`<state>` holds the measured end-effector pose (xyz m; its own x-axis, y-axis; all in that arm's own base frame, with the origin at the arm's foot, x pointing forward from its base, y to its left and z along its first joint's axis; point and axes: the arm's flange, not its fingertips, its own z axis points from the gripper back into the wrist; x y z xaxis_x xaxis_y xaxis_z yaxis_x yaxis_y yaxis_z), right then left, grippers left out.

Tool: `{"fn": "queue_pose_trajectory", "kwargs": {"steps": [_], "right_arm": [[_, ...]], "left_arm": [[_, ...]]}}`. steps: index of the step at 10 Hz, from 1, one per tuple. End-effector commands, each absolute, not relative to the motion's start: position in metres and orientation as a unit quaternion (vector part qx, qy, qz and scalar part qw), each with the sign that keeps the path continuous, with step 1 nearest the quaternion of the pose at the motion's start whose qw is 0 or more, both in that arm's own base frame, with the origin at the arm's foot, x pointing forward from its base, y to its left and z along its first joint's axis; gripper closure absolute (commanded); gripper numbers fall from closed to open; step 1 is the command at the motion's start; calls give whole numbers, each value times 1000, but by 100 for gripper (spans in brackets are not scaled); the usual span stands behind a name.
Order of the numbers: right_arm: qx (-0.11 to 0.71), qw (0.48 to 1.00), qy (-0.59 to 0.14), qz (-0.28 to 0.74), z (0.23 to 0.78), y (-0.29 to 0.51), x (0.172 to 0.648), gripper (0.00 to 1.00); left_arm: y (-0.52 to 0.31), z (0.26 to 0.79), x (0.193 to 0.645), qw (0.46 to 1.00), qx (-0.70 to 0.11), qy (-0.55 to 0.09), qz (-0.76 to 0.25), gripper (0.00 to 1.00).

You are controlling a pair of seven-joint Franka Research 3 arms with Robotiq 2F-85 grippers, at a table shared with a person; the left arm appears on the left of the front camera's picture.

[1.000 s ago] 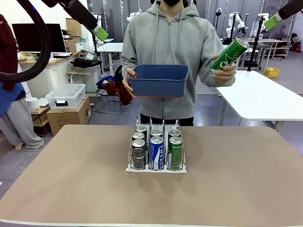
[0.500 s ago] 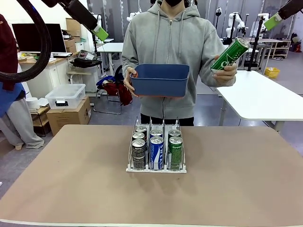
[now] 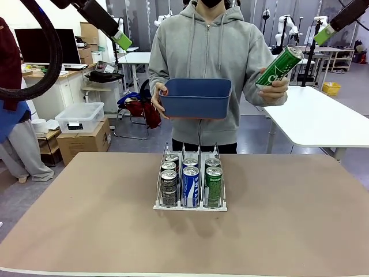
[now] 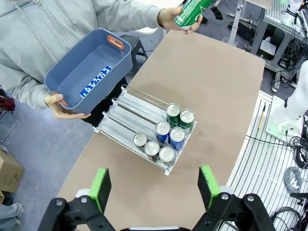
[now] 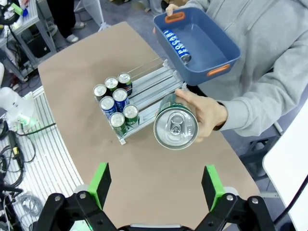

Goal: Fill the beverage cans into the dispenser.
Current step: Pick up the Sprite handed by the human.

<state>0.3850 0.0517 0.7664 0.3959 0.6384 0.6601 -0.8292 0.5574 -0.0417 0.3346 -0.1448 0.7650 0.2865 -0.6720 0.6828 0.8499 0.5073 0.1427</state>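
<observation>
The dispenser (image 3: pixel 190 205) stands mid-table with several beverage cans (image 3: pixel 191 186) in its lanes: dark, blue-and-white and green. From above, those cans (image 4: pixel 166 138) sit at the rack's low end and the upper lanes (image 4: pixel 126 114) are bare. A person's hand holds up a green can (image 3: pixel 279 67), whose silver top (image 5: pixel 175 127) faces the right wrist camera. The person's other hand holds a blue bin (image 3: pixel 196 99) with one blue-and-white can (image 4: pixel 94 83) lying in it. My left gripper (image 3: pixel 122 40) hangs open high at the upper left. My right gripper (image 3: pixel 323 33) is open high at the upper right, near the green can.
Bare brown tabletop (image 3: pixel 288 219) lies in front of the rack and to its left and right. The person stands at the far edge. A white table (image 3: pixel 323 115) is behind on the right, with boxes and a desk behind on the left.
My right gripper has shifted slightly left and down toward the held green can. The person has kept the bin at about the same height. The left arm is still.
</observation>
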Motion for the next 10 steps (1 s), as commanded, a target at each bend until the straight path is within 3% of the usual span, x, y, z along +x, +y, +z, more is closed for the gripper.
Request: {"fn": "queue_pose_trajectory", "kwargs": {"steps": [1, 10], "right_arm": [[165, 816, -306, 461, 772, 50, 400, 0], [179, 809, -277, 487, 742, 77, 450, 0]], "left_arm": [[-142, 764, 336, 793, -128, -354, -479, 4], [-142, 764, 336, 793, -128, -354, -479, 4]]}}
